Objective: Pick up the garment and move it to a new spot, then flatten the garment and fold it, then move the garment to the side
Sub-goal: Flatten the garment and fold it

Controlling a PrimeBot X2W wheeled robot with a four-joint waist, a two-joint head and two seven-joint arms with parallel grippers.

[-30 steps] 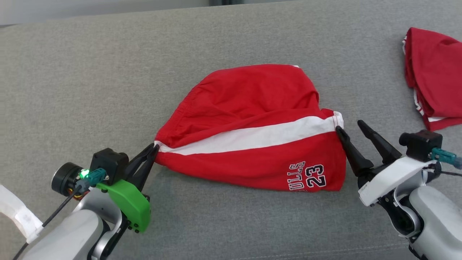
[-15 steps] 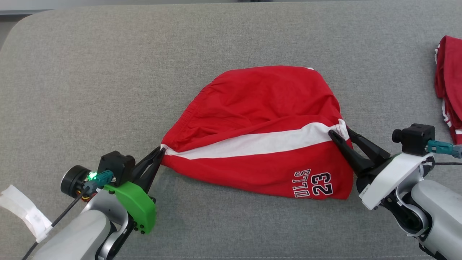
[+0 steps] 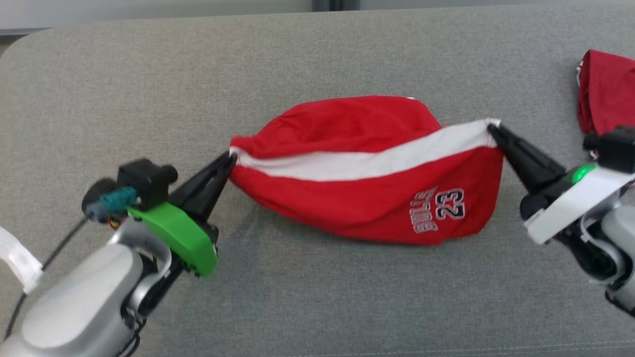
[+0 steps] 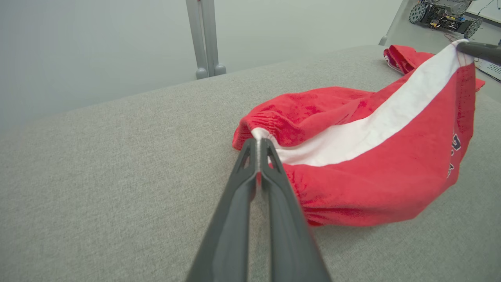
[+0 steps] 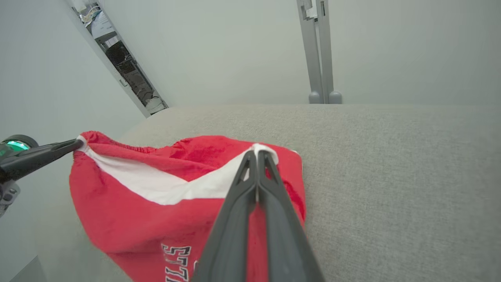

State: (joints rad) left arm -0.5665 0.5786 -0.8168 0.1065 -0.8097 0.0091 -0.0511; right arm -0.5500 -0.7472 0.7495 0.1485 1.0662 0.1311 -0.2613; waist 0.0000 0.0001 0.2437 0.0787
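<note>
Two thin bites. Head view: left gripper [image 3: 230,158] and right gripper [image 3: 491,130] clamp the garment [image 3: 372,208] at its stripe ends, its belly sagging onto the cushion [image 3: 149,74]. Left wrist view — little hem held, could slip. Right wrist view — likewise if pulled unevenly.

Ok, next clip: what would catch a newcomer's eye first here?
The bright red shorts with a white stripe and a printed 23, stretched mid-frame over the grey upholstered surface. The left gripper and right gripper are each shut on one stripe end. Another red garment lies far right.
</note>
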